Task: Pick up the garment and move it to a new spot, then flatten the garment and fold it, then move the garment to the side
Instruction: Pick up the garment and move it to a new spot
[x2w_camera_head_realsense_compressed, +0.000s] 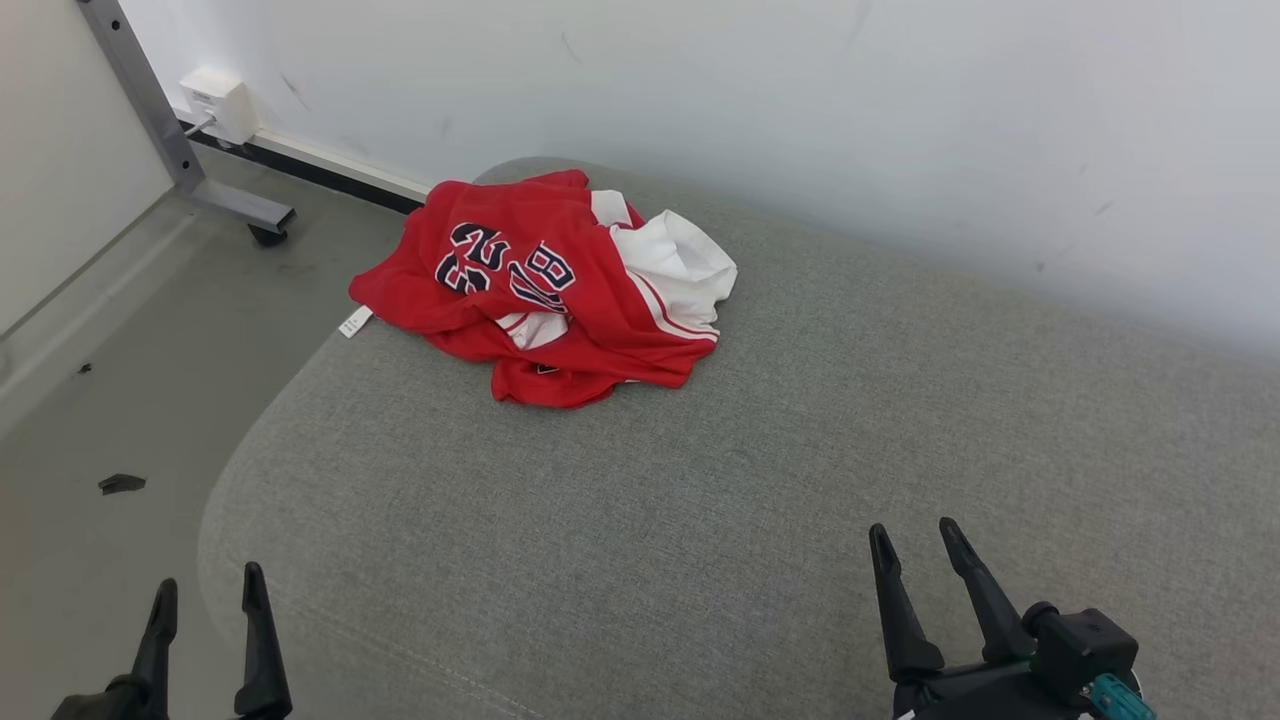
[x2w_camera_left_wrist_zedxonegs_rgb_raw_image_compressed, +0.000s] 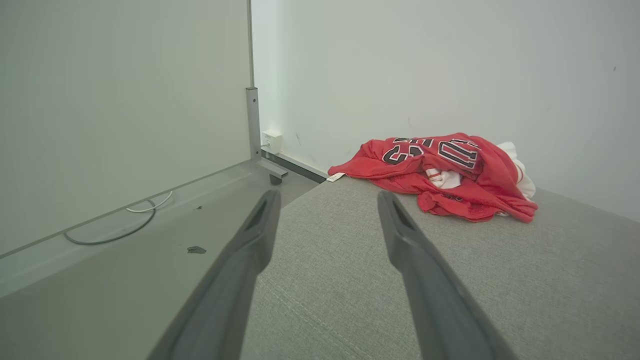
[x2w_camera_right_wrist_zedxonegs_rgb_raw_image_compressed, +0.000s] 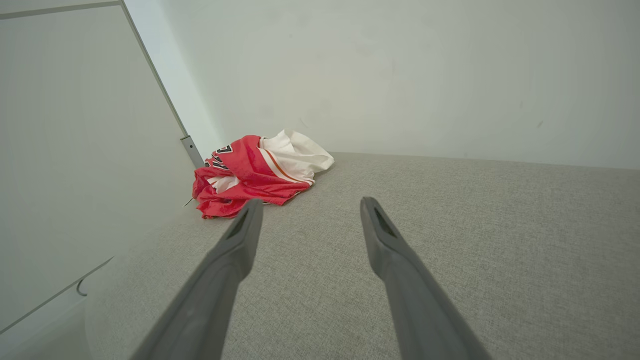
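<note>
I see the red garment (x2w_camera_head_realsense_compressed: 545, 290) crumpled at the grey cushion's (x2w_camera_head_realsense_compressed: 700, 500) far left corner, lettering partly folded under; my left gripper (x2w_camera_head_realsense_compressed: 208, 578) and right gripper (x2w_camera_head_realsense_compressed: 912, 527) hang spread, empty, near its front edge

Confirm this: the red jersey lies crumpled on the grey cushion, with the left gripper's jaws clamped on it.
No. The red jersey does lie crumpled on the grey cushion, but the left gripper holds its jaws open, apart from it, as the left wrist view shows.
</note>
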